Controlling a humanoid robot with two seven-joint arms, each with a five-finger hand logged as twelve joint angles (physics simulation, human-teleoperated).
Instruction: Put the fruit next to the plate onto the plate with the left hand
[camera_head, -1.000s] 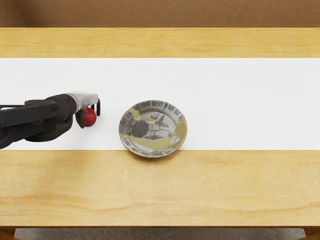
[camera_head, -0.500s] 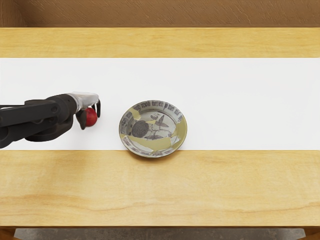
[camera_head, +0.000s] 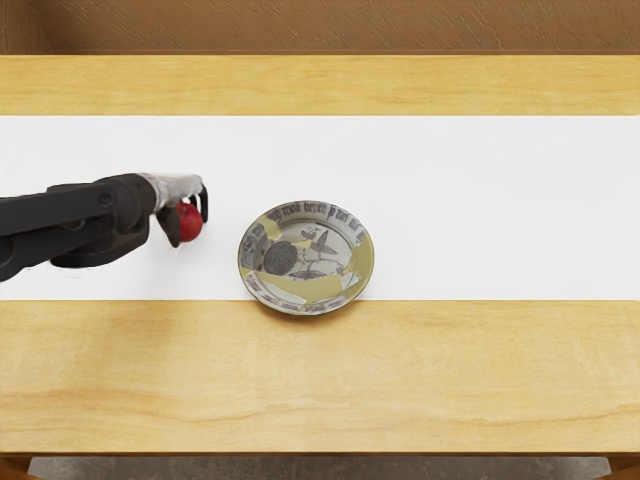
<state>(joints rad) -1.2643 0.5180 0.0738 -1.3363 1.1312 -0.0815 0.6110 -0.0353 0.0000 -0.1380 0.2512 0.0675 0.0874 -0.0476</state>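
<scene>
Nearest you runs the bare wooden table; above it, at centre frame, your plate sits on the white runner. Slightly higher at left, clear of the plate, your left hand grips the red fruit

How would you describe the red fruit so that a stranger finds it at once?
Start at the white strip across the wooden table and find the patterned plate on it. Just left of the plate, the left hand grips a small round fruit, the only red thing.
</scene>
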